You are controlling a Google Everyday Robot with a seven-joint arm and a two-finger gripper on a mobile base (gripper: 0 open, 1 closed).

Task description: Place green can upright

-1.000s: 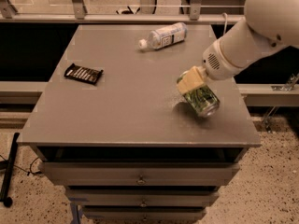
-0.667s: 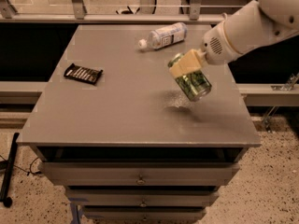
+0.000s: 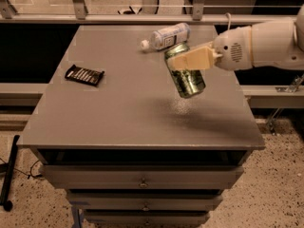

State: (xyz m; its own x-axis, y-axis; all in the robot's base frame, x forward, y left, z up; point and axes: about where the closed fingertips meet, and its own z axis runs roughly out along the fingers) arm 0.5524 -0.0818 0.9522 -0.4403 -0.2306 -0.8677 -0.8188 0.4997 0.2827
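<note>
One beige pincer point(image 3: 179, 61): is gripping the green aluminium drink can point(image 3: 190, 82) near its top.
Can: is hanging tilted above the grey bench's point(image 3: 118, 113) right half.
Clear plastic bottle point(image 3: 166, 36): is lying at the bench's far edge.

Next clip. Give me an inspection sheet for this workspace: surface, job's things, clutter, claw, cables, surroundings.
Surface: flat grey tabletop on a grey drawer unit.
Job's things: green aluminium drink can, held above the tabletop, tilted, not upright.
Clutter: clear plastic bottle with white cap lying on its side near the far edge; dark rectangular snack packet at the left.
Claw: beige two-finger claw shut on the can, right of centre.
Cables: dark cord or rod on the floor, lower left.
Surroundings: metal railing behind; speckled floor.
</note>
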